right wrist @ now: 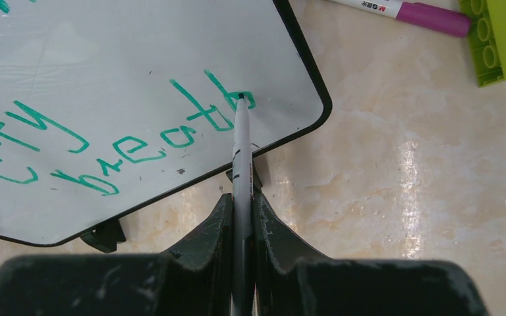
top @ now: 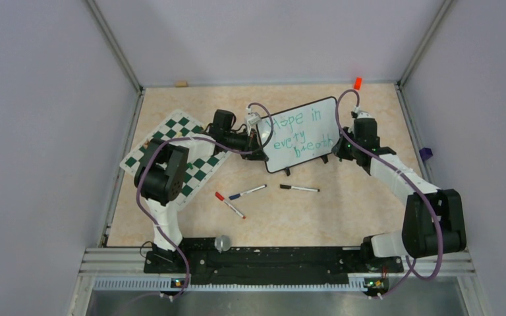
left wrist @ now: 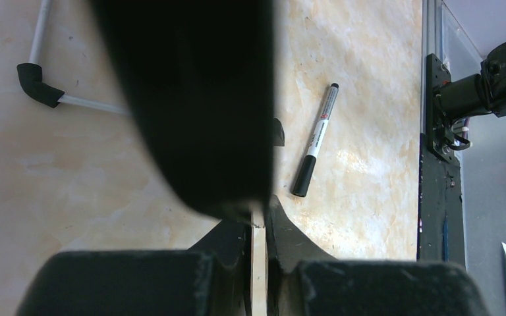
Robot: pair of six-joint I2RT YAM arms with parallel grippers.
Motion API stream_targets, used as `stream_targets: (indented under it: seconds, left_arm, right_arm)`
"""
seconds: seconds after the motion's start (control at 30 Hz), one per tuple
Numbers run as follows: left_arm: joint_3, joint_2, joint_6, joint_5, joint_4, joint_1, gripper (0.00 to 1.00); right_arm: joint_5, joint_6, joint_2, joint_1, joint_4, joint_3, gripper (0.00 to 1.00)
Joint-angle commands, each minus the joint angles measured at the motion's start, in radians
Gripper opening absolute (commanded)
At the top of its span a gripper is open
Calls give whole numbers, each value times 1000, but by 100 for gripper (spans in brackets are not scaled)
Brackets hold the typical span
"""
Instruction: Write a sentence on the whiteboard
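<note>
Whiteboard (top: pixel 326 125), propped at the far middle of the tabletop (top: pixel 342 210), my left gripper (left wrist: pixel 258 220) clamped on its edge, my right gripper (right wrist: pixel 242 204) clenched on the marker (right wrist: pixel 240 141) touching the last letter of the sentence (right wrist: pixel 132 150): harder pressure could shove it loose or streak ink.

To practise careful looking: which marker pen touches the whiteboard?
The white marker pen in the right gripper, tip on the black-framed whiteboard; the others lie loose.
</note>
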Motion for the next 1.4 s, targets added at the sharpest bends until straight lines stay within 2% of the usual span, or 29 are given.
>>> stream_targets:
  seconds: [0.0, 1.07, 1.23, 1.37]
  left_arm:
    - [-5, -14, 39, -16, -37, -17, 0]
    - [-4, -13, 40, -12, -38, -17, 0]
    - [-6, -16, 42, -11, -37, -17, 0]
    - [-13, -24, 47, -10, -35, -16, 16]
  right_arm:
    - [39, 6, 9, -11, 28, 30, 0]
    - [40, -25, -11, -13, -3, -30, 0]
    - [23, -20, -89, -13, -48, -19, 0]
    - [30, -12, -201, -12, -75, -23, 0]
